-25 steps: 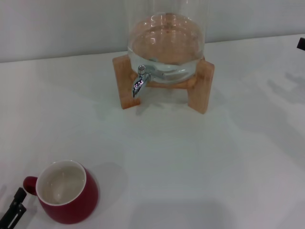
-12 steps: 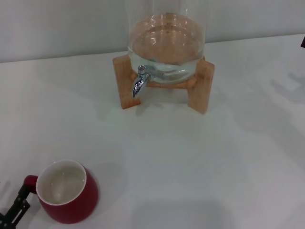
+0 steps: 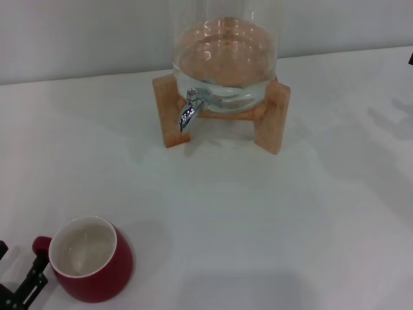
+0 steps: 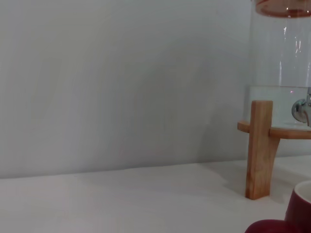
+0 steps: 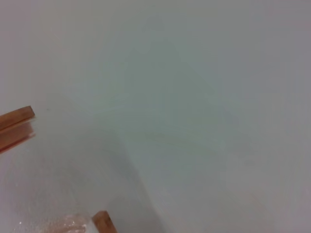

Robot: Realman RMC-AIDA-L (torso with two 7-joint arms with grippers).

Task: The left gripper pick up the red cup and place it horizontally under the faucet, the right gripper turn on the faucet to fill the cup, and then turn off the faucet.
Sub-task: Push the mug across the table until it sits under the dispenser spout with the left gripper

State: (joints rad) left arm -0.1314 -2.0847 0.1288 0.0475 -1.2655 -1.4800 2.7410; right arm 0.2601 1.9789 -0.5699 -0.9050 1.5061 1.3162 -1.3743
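Observation:
The red cup (image 3: pixel 91 259) stands upright at the table's near left, white inside, its small handle (image 3: pixel 41 245) pointing left. My left gripper (image 3: pixel 18 270) is low at the bottom left corner beside that handle. One black finger link (image 3: pixel 31 284) lies just under the handle and another tip (image 3: pixel 2 249) shows at the frame edge, so the fingers stand apart with nothing held. The chrome faucet (image 3: pixel 188 112) hangs from the glass dispenser (image 3: pixel 226 55) at the back. The left wrist view catches the faucet (image 4: pixel 302 109) and the cup's edge (image 4: pixel 297 213). Only a black sliver of my right gripper (image 3: pixel 410 59) shows at the far right.
The dispenser rests on a wooden stand (image 3: pixel 272 119) near the back wall, and one of its legs (image 4: pixel 259 145) shows in the left wrist view. White table stretches between cup and stand. The right wrist view shows bare table and bits of the stand (image 5: pixel 15 127).
My left gripper's finger link has shifted slightly toward the cup's handle, and a second fingertip now shows at the left edge. The right gripper's sliver has drawn back toward the right edge.

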